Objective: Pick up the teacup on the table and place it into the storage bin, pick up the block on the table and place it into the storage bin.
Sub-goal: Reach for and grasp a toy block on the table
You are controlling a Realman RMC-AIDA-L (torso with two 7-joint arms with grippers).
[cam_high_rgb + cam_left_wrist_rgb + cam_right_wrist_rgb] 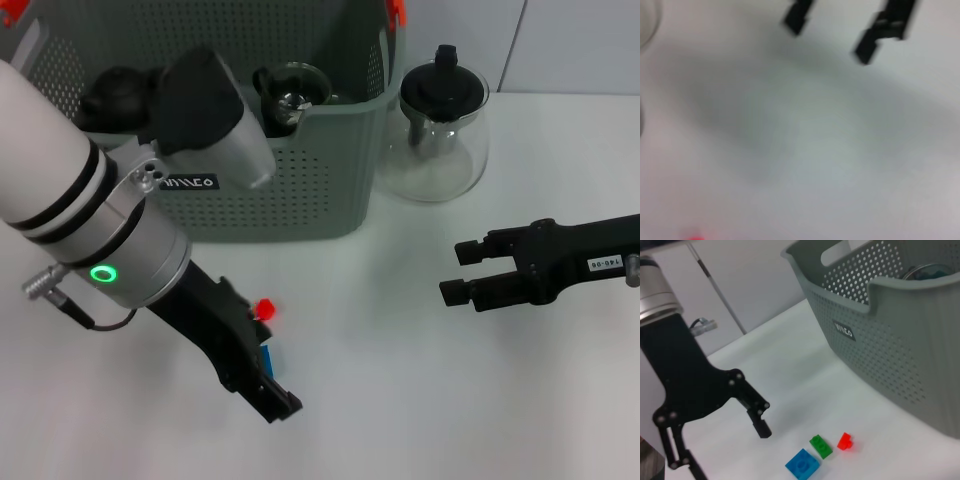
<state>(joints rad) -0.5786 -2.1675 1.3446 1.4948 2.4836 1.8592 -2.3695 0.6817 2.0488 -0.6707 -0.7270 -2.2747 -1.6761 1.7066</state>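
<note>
- Below your left gripper [268, 385], on the white table [420, 400], lie the three small blocks — the red block [265, 307] shows just beside the gripper's body in the head view, and a sliver of the blue block [272, 358] peeks out from under it.
- From the right wrist view you get the clearer layout: blue block [802, 465], green block [820, 446] and red block [845, 441] sit in a loose row, close together, running toward the storage bin [900, 355], with the red one nearest its wall.
- Your left gripper [720, 445] stands open there, nothing between its fingers; the near fingertip hangs just beside the blue block, on the side away from the bin. The blocks lie bin-ward of the jaws — that is the offset to close.
- Your right gripper [458, 272] is open and empty too, well apart from the blocks, out in front of the glass teapot [440, 130]. The left arm is plainly the nearer one.
- A teacup [292, 92] appears to rest inside the storage bin [300, 180] already, so I judge the block to be the step in hand.
- Watch the spacing: the blocks sit close enough that open fingers could nudge a neighbour.
</note>
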